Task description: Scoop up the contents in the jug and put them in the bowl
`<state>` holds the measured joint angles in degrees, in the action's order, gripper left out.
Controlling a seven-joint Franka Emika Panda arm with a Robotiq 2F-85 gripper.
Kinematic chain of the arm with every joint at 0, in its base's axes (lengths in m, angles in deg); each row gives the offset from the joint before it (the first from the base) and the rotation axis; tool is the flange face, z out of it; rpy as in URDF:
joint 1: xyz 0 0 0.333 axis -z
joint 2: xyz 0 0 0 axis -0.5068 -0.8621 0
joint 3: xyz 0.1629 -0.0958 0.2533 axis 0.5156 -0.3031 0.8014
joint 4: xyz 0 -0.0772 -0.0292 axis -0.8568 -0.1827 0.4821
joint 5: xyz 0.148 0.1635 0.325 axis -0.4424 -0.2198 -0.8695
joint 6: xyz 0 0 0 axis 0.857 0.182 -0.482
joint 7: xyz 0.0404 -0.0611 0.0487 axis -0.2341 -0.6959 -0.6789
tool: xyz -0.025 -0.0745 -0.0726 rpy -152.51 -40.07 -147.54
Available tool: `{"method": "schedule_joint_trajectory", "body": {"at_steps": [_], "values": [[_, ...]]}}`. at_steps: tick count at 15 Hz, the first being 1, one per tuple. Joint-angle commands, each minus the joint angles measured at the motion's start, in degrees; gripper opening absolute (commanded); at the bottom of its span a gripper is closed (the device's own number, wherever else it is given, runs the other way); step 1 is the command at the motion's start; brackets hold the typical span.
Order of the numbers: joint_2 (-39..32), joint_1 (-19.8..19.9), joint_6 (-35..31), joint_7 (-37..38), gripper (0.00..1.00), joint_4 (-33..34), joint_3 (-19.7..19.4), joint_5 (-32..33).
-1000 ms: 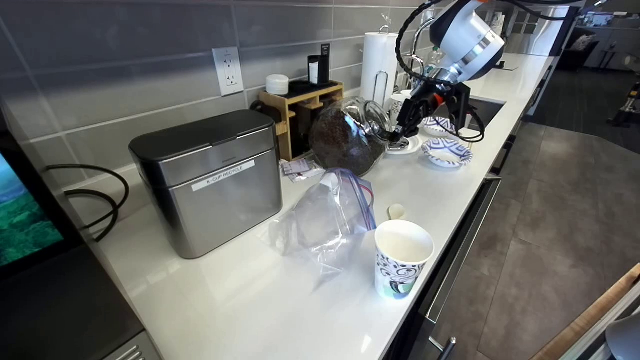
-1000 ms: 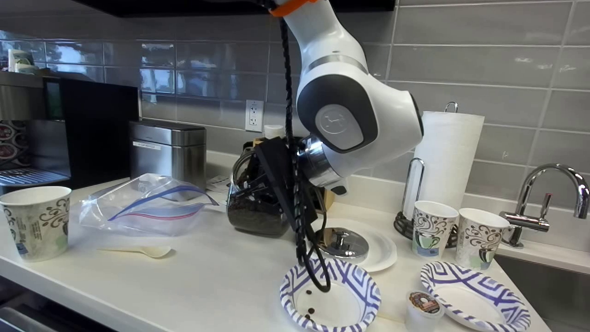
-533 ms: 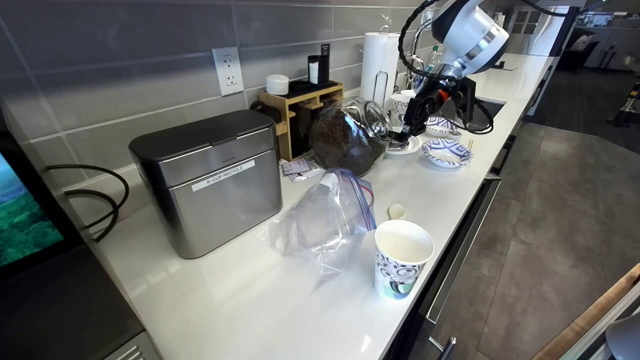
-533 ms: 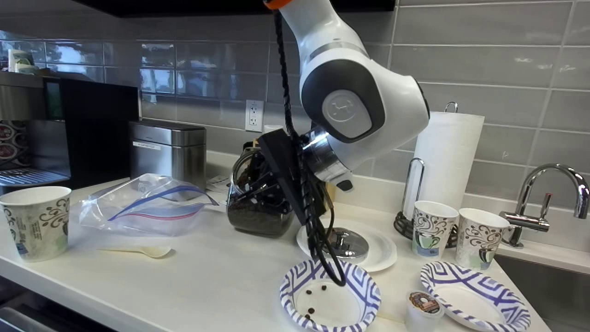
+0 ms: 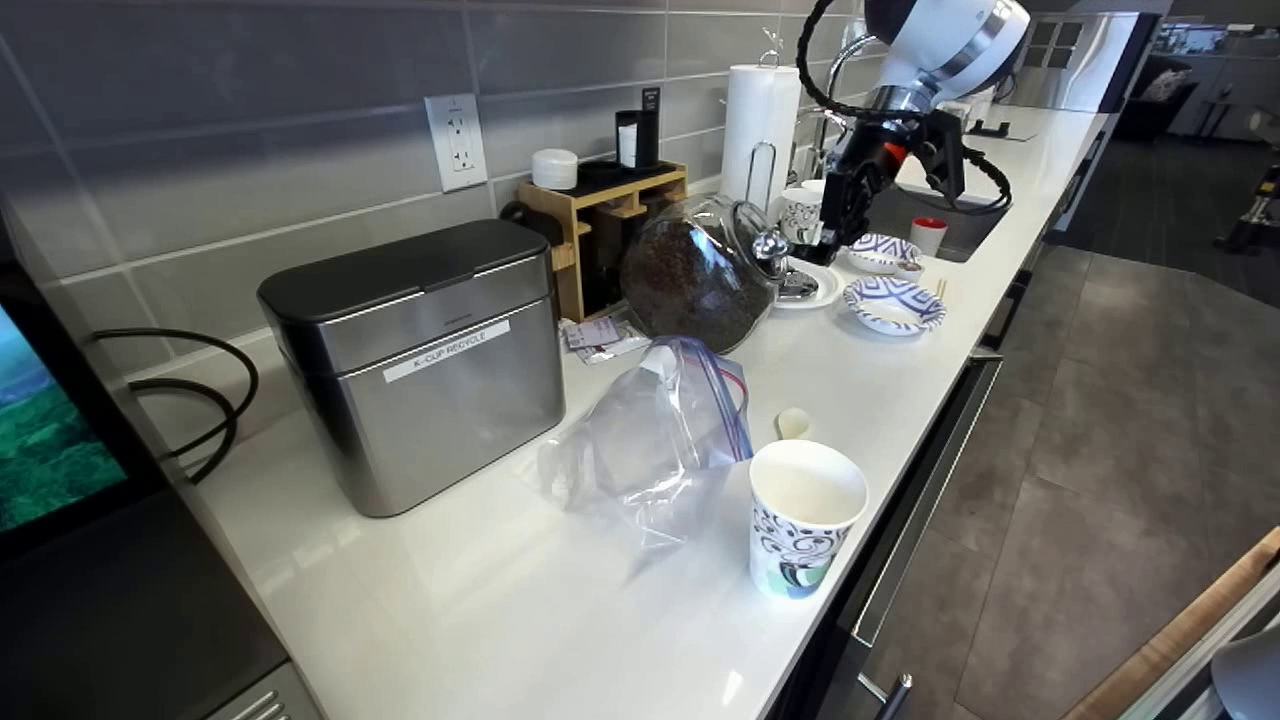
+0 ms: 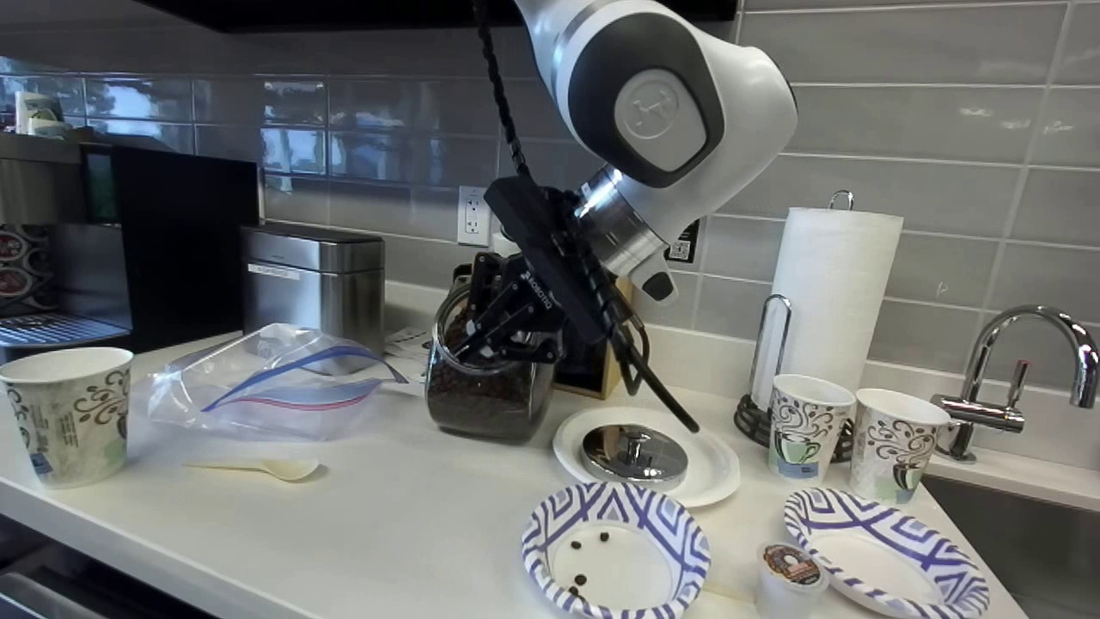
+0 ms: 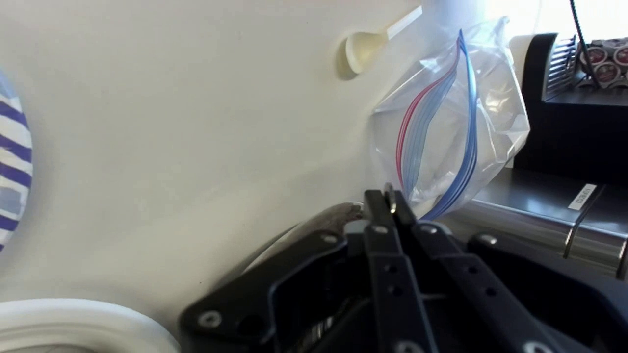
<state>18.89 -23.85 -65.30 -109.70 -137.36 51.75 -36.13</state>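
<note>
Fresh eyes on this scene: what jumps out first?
The big white arm, its fingers shut on what looks like a metal spoon near the mouth of the dark-filled glass jug. Then, in an exterior view, the blue-patterned bowl in front of the white plate, with a few dark bits inside.

"What place is this?"
"A kitchen, as I see it remotely: a chrome faucet (image 6: 981,413) stands by a sink (image 6: 1023,529), with gray wall tiles (image 6: 894,120), paper towels (image 6: 835,297) and a metal bin (image 5: 455,405) labeled 'K-CUP RECYCLE.' Home or office, I cannot tell."
</note>
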Motion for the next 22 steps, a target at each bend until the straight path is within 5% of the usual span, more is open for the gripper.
{"method": "schedule_joint_trajectory", "body": {"at_steps": [1, 7, 22], "values": [[-0.54, -0.96, -0.1, 4.44, 0.01, 2.8, 0.68, 5.67], [-0.02, -0.06, 0.01, 3.15, 0.01, 2.01, 1.5, 4.45], [-7.6, -0.62, 3.08, -4.37, 0.01, 13.56, 4.82, 13.57]]}}
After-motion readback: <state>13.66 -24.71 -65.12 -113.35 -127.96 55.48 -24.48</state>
